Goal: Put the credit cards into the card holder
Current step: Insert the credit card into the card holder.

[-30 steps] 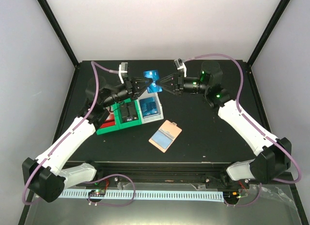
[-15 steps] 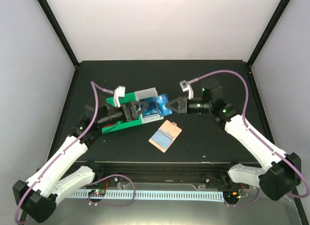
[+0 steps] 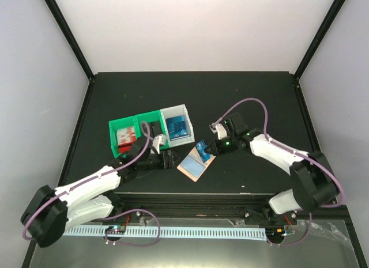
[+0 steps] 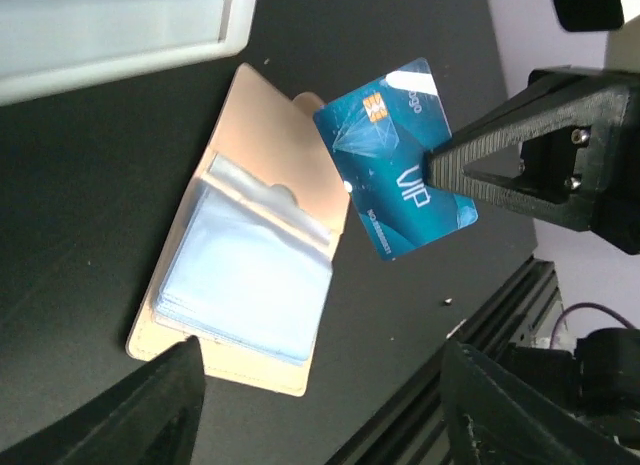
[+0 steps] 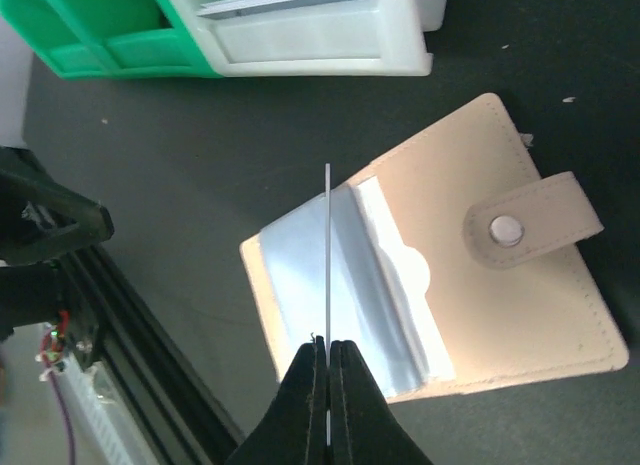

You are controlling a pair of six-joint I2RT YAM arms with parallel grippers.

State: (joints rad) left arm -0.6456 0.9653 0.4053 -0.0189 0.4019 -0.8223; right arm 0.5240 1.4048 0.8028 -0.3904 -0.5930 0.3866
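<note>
The tan card holder (image 3: 194,163) lies open on the black table, its clear sleeves up (image 4: 250,285) (image 5: 500,315). My right gripper (image 3: 209,148) (image 5: 327,353) is shut on one blue credit card (image 3: 202,150) (image 4: 395,155). That card shows edge-on in the right wrist view (image 5: 327,245), standing just above the holder's sleeves. My left gripper (image 3: 170,159) (image 4: 330,415) is open and holds nothing, low beside the holder's left side. More blue credit cards (image 3: 177,126) lie in the white bin.
A white bin (image 3: 185,109) (image 5: 320,45) and joined green bins (image 3: 122,125) (image 5: 90,35) stand behind the holder; one green bin holds red-and-white items (image 3: 124,136). A black rail (image 4: 480,325) runs along the table's near edge.
Both arms have come down from above the bins. The left gripper let go of the blue card and drew back; the right gripper carried the card to just above the card holder.
</note>
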